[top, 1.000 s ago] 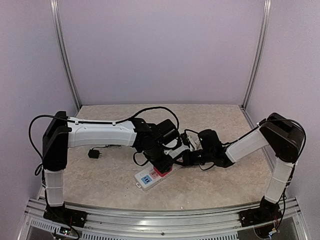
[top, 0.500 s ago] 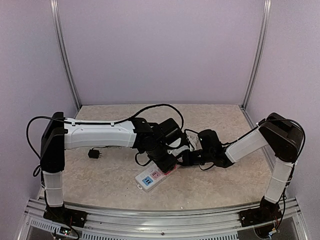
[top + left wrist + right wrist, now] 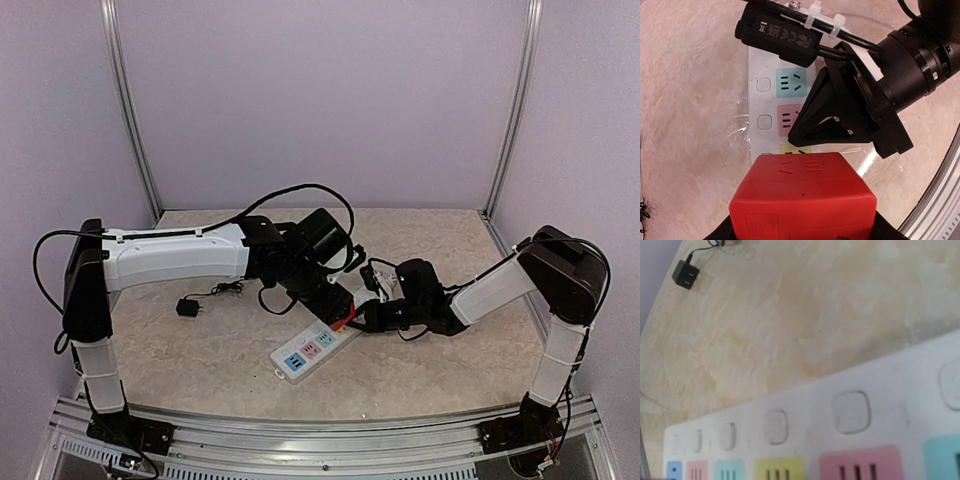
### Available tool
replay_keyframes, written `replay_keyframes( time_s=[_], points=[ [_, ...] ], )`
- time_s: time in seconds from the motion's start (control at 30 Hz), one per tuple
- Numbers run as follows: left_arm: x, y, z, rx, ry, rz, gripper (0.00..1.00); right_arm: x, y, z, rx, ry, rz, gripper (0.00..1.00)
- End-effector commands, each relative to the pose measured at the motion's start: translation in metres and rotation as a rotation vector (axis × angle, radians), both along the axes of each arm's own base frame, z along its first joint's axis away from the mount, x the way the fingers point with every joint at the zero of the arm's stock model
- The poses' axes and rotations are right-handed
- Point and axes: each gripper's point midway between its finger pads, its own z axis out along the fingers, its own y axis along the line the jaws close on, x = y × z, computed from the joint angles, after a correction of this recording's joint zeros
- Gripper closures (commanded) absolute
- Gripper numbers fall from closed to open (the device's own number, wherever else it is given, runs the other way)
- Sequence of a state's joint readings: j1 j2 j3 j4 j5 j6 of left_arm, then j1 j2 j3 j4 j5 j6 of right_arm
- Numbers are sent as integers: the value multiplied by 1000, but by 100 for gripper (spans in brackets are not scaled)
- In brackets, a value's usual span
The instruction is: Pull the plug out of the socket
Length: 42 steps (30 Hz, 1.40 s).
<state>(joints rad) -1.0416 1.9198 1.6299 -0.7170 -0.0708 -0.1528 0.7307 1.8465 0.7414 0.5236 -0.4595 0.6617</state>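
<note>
— Beige marbled tabletop [image 3: 200, 365], lilac walls [image 3: 320, 100] on three sides. What crowds the long white power strip [image 3: 312, 347] with pastel outlets?

— It lies mid-table. Over it the left gripper [image 3: 802, 227] pinches a red cube-shaped plug [image 3: 802, 197]. Just beside, the right gripper [image 3: 796, 131], jaws pressed together, rests on the strip. A small black adapter [image 3: 187, 307] sits well apart to the left, and there is open room toward the near edge.

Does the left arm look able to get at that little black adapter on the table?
Probably: the black adapter lies on the table near the left arm, nothing between, but its jaws hold the red plug.
</note>
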Motion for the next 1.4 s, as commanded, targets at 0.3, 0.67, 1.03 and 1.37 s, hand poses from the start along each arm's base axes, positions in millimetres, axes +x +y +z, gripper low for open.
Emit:
replay_keyframes(
  time_s=[0.3, 0.67, 1.03, 1.37],
  points=[
    [6, 28, 67, -403, 136, -3, 84, -8, -12, 35, -62, -46, 8, 64],
    [25, 73, 95, -524, 136, 72, 82, -5, -17, 104, -38, -215, 19, 32],
    [71, 148, 68, -610, 160, 336, 79, -15, -31, 110, -32, -243, 0, 18],
    [35, 213, 6, -642, 286, 600, 79, -21, -36, 98, -36, -222, 1, 17]
  ],
)
